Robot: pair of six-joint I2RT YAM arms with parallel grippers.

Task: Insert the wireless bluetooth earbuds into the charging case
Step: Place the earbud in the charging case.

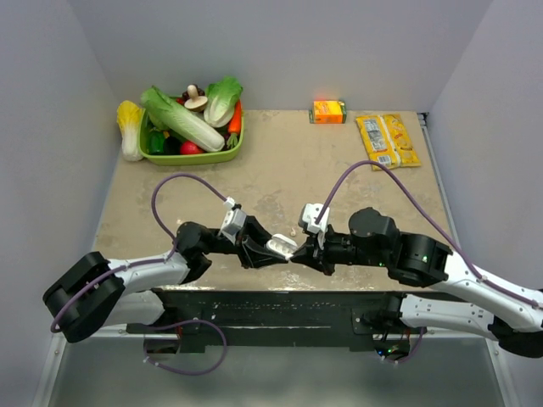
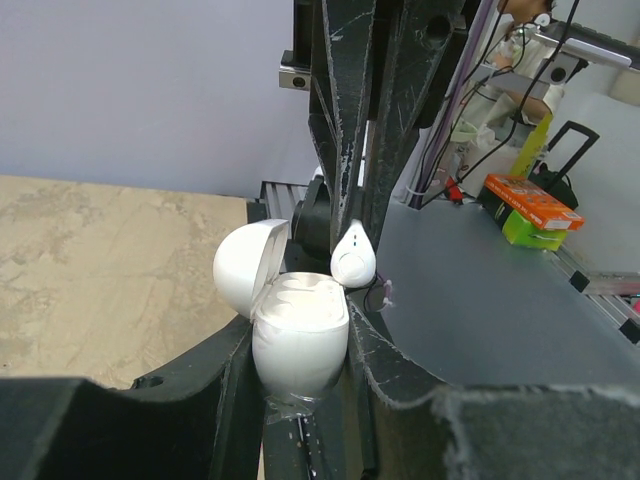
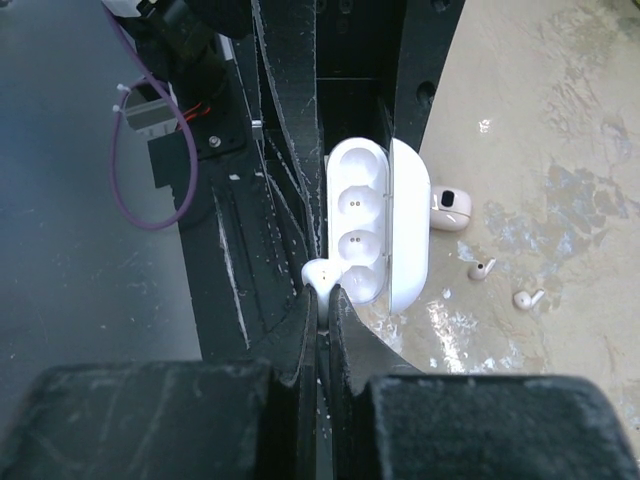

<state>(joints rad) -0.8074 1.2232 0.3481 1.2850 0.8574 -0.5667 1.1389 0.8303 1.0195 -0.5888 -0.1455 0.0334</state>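
Note:
The charging case (image 2: 300, 340) is white with its lid (image 2: 248, 268) swung open. My left gripper (image 2: 300, 352) is shut on its body, one finger on each side. From above, the charging case (image 1: 281, 248) hangs close to the table's near edge, between my left gripper (image 1: 268, 253) and my right gripper (image 1: 298, 252). My right gripper (image 3: 324, 303) is shut on the stem of one white earbud (image 3: 322, 274). That earbud (image 2: 353, 262) sits at the rim of the case (image 3: 372, 225), beside its hollow sockets. Two more earbuds (image 3: 482, 269) (image 3: 527, 298) lie loose on the table.
A small pale case (image 3: 447, 210) lies on the table near the loose earbuds. At the back left stands a green basket (image 1: 193, 158) of toy vegetables. An orange box (image 1: 328, 111) and a yellow packet (image 1: 388, 140) are at the back right.

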